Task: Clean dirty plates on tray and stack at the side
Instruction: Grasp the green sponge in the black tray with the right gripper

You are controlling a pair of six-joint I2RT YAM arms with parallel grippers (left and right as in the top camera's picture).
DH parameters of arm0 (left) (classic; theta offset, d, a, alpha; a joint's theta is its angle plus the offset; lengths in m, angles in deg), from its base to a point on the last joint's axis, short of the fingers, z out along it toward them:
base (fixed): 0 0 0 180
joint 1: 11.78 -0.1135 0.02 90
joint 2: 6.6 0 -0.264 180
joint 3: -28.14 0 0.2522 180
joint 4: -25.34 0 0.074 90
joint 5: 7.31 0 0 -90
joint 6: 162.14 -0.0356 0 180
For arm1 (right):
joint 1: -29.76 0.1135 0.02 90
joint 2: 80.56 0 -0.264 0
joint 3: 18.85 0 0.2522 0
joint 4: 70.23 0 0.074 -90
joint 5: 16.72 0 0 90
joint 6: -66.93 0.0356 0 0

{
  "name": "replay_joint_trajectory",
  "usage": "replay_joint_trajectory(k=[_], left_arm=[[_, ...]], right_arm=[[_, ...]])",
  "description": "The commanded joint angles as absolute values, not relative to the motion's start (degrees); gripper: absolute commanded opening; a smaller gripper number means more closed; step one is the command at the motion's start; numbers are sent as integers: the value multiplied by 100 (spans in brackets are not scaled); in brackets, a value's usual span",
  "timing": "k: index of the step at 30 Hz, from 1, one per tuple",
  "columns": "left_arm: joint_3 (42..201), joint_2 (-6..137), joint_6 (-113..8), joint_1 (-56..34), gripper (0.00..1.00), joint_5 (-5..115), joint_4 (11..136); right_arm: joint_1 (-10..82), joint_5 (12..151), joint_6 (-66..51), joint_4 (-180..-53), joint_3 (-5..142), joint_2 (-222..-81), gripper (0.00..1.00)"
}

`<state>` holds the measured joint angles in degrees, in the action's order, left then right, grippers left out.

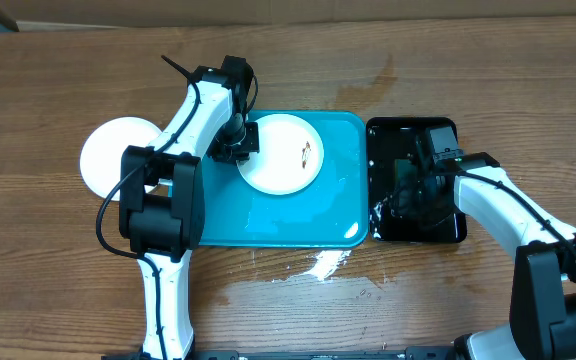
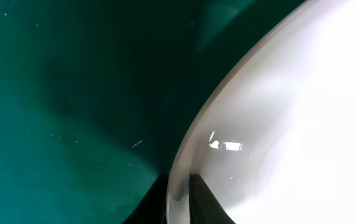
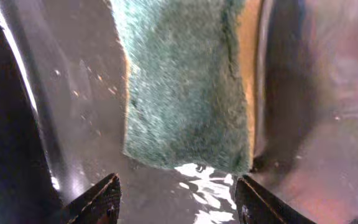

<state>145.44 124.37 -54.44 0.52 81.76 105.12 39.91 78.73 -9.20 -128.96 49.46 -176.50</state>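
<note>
plate [image 1: 281, 152] | is seated on turquoise tray [image 1: 298, 225], left rim pinched by left gripper [image 1: 240, 140] | sponge [image 3: 182, 87] is flanked, untouched, by spread right gripper [image 3: 178, 186] over black tray [image 1: 443, 135], well apart from plate

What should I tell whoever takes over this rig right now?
Left gripper: shut on the rim of the held plate, on or just above the blue tray.
Right gripper: open, poised over the green sponge in the black tray.
Side plate: on the table, left of the tray.
Done: seemingly that one plate set aside.
To do: held plate shows a brown smear; scrub it, then stack it.
</note>
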Motion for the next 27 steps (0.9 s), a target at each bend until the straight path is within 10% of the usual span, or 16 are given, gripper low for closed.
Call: replay_joint_trajectory(k=[1,17,27], left_arm=[[14512,12529,-5431,15,13,8456,10501],[14512,12529,-5427,17,14,8452,10484],[14512,12529,-5429,17,16,8454,10481]], right_arm=[[3987,7611,-935,-12865,5191,-17505,62],[3987,7405,-787,-11572,5097,-17571,71],[3987,7075,-653,-11235,4998,-18216,57]])
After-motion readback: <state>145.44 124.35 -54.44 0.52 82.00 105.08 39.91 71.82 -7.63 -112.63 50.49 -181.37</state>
